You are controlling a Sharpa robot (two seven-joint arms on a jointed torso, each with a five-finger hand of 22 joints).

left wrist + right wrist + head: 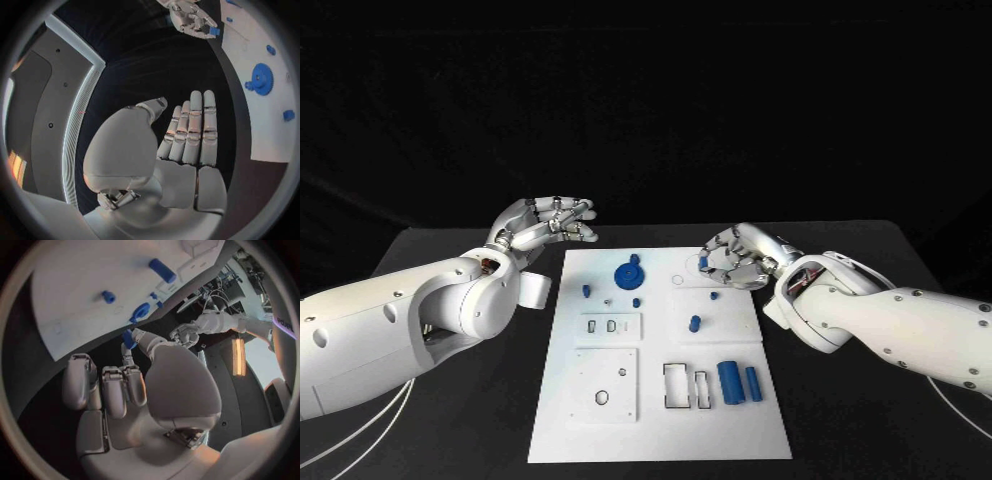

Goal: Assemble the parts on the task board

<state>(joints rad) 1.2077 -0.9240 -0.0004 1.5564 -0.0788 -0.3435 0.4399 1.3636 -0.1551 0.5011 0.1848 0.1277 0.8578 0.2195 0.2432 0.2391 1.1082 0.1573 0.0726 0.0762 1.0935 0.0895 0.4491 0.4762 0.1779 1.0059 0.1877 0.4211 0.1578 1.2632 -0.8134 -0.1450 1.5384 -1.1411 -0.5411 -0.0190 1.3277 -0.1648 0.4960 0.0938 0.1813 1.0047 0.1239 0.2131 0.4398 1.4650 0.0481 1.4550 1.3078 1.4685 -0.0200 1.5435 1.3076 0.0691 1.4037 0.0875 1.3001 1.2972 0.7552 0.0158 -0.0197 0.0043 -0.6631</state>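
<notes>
Parts on the task board (574,440) are only partly placed, as far as I can judge: a blue gear (629,273) sits near the board's twelve o'clock end, small blue pegs (694,323) dot the middle, and two blue cylinders (740,382) lie side by side toward four o'clock, just beside a pair of rectangular slots (687,386). Several recesses look unfilled.

The step in hand seems to be carrying one small blue piece (128,338) to its seat. The right hand (736,258) hovers over the board's upper right, about one o'clock from its centre, with that piece pinched between thumb and a fingertip while the other fingers curl loosely below. Which socket it is meant for I cannot tell; the next move probably calls for lining the piece up squarely over a hole and lowering it straight, since a tilted peg would likely jam or slip out of so light a pinch.

The left hand (548,225) is lifted off the black bench (473,420) just beyond the board's upper left corner, near eleven o'clock. It holds nothing; in its own wrist view the fingers (190,130) stand straight and close together, palm flat, thumb set apart
</notes>
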